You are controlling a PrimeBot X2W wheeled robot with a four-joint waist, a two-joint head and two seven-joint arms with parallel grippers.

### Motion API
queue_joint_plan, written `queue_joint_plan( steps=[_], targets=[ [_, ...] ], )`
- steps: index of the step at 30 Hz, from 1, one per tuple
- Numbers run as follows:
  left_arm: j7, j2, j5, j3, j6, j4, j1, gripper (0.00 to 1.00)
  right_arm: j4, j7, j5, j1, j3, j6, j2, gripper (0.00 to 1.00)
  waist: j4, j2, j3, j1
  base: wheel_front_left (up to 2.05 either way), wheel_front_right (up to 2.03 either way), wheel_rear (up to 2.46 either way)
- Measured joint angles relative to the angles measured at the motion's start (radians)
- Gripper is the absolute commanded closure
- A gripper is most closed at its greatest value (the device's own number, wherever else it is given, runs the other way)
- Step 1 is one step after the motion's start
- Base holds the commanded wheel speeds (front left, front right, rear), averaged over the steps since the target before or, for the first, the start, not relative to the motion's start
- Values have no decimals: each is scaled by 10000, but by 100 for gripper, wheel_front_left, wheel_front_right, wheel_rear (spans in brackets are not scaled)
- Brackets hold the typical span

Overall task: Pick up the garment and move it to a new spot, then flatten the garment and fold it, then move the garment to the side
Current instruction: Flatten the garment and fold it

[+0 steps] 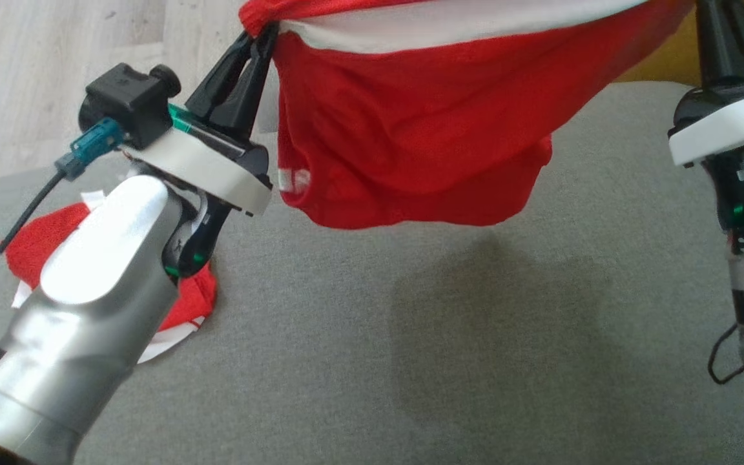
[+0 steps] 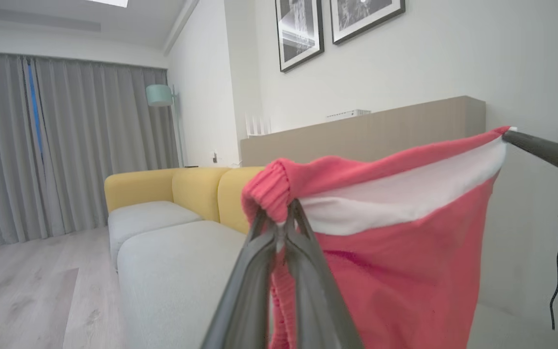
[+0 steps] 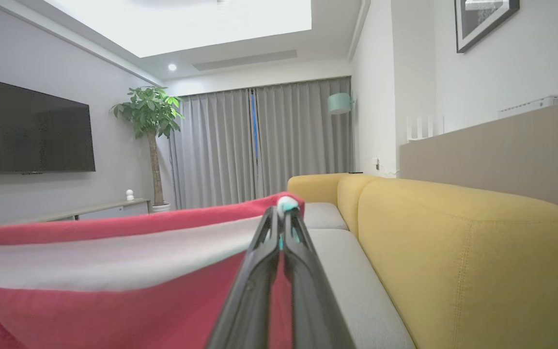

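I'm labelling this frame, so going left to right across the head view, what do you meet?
Red and white cloth lying on the grey cushion → left claw → red garment hanging between the claws → right claw.

The head camera looks down on the grey seat (image 1: pixel 475 355), both wrist cameras look level along the sofa (image 3: pixel 453 252), all sharing the garment (image 1: pixel 411 129) close up.

i count one white-banded red knit garment (image 1: pixel 411 142), one red-and-white cloth heap (image 1: pixel 33 248) at the grey seat's (image 1: pixel 411 336) left edge, two black-framed pictures (image 2: pixel 301 34), one potted plant (image 3: pixel 149 116), one black television (image 3: pixel 27 128).
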Motion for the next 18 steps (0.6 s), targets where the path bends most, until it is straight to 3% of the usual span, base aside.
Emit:
queue_joint_plan(
  steps=[4, 9, 15, 18],
  targets=[
    [-36, 140, 67, -19, 349, -577, 107, 100, -554, 6, -274, 87, 52, 0, -159, 100, 43, 0, -126, 0, 0, 0, 0],
    [-6, 462, 69, -10, 959, -1743, 755, 100, -1714, 420, -499, 674, -654, 0, -132, 100, 87, 0, -183, 1, 0, 0, 0],
    [416, 890, 52, 71, 1678, -3405, 1095, 100, -3122, 1260, -694, 1558, -1442, 0, 328, 100, 161, 0, -70, 0, 0, 0, 0],
    [723, 1032, 52, 71, 1818, -3960, 1100, 100, -3630, 1680, -907, 1679, -1691, 0, 491, 100, 175, 0, 64, 0, 0, 0, 0]
  ],
)
